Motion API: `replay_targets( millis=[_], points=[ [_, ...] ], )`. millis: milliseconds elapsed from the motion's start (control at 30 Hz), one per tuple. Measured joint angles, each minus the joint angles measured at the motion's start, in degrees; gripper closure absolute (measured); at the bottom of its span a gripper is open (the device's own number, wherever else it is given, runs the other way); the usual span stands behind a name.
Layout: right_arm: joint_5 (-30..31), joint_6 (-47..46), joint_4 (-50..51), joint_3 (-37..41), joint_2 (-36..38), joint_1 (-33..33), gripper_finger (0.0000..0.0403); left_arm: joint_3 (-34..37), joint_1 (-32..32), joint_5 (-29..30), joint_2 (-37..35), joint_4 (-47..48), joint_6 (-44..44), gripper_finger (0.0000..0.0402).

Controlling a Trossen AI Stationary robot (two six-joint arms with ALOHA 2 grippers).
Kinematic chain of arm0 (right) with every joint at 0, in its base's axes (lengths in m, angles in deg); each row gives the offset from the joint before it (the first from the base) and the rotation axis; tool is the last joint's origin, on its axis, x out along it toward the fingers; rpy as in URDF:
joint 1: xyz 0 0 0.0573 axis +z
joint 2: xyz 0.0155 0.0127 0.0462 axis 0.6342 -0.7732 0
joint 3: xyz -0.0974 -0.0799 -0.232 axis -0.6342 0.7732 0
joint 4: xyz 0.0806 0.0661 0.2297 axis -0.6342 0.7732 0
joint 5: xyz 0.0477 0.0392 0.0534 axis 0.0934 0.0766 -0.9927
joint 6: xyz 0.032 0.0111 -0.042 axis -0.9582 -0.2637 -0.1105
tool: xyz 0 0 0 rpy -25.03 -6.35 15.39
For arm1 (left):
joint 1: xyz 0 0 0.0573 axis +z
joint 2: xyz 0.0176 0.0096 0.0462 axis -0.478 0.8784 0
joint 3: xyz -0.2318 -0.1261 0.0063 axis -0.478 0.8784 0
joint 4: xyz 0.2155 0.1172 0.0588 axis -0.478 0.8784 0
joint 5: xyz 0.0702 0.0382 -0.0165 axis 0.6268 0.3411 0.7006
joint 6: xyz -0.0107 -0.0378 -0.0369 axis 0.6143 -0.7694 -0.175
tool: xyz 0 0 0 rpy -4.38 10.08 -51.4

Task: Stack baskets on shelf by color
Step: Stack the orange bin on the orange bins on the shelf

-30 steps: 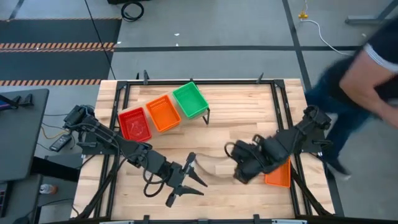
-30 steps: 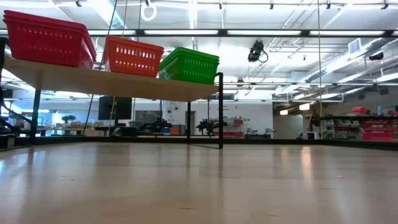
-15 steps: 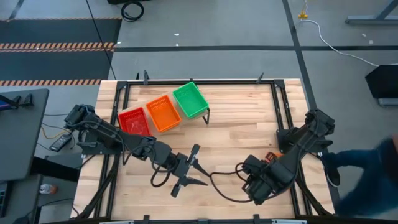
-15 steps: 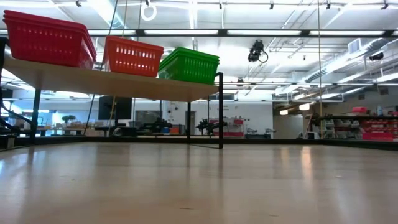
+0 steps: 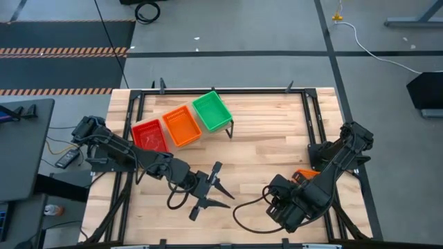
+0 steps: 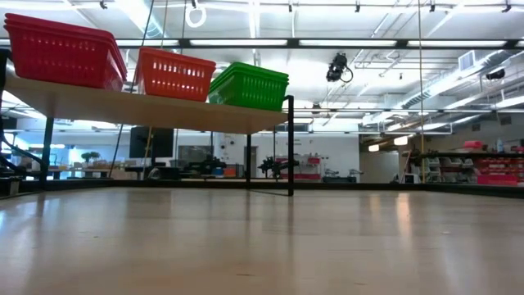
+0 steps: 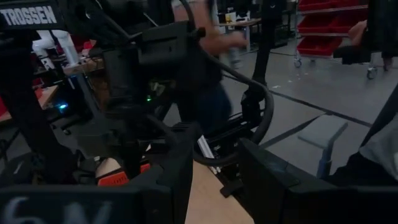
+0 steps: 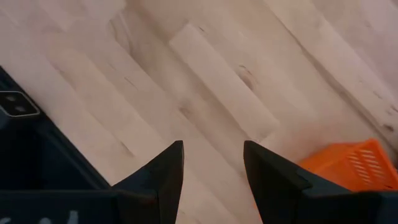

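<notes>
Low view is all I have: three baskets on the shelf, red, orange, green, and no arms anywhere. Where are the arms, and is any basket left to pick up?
Observer: Both arms are low over the table's near half. The left gripper is near the middle, the right gripper toward the near right corner.
Operator: Is either one holding anything?
Observer: No. Both sets of jaws stand open with nothing between them; the right wrist view shows only bare table between its fingers.
Operator: Any basket left?
Observer: Yes, an orange basket lies on the table by the right edge, mostly hidden under the right arm in the high view.
Operator: How close is it to the right gripper?
Observer: Just beside it; the right wrist view shows it next to one finger.
</notes>
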Motion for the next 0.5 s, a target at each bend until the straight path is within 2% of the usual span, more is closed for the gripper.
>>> replay_targets(
  millis=[167, 333, 500],
  points=[
    [-0.5, 0.4, -3.7, 2.0, 0.0, 0.5, 0.0229, 0.0, 0.1, 0.1, -0.1, 1.8, -0.3, 0.0269],
    [-5.8, 2.1, -11.0, 8.1, 0.0, 1.9, 0.0229, 0.0, 0.1, 1.9, -1.0, 4.4, -0.3, 0.0269],
    [-10.2, 3.8, -12.4, 11.9, 0.0, 2.7, 0.0229, 0.0, 0.1, 2.7, -1.8, 7.7, -0.6, 0.0269]
  ],
)
